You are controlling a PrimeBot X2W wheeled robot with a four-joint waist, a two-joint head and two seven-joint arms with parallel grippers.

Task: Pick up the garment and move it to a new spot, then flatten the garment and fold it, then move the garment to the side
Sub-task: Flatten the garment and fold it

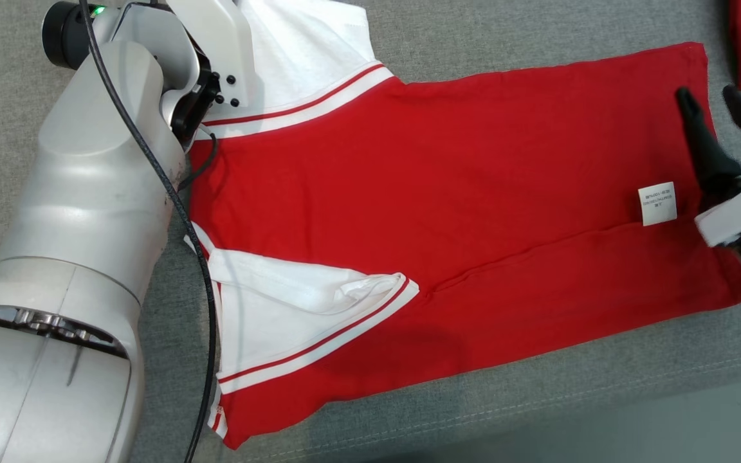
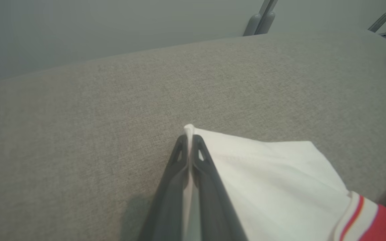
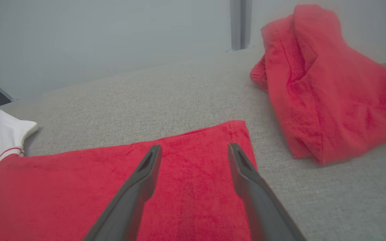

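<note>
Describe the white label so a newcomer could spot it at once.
A red garment with white sleeves lies flat on the grey cushion. At its hem end, beside the right gripper, sits the label: a small white printed rectangle, unlike the striped sleeves opposite.

Bare grey cushion [image 2: 79, 134] lies open beyond the garment's [image 1: 448, 193] far edge. A red heap [image 3: 327, 93] stands right of the hem corner, with a grey gap between. The left arm [image 1: 87, 193] blocks the garment's left side; the near strip is bare.
</note>
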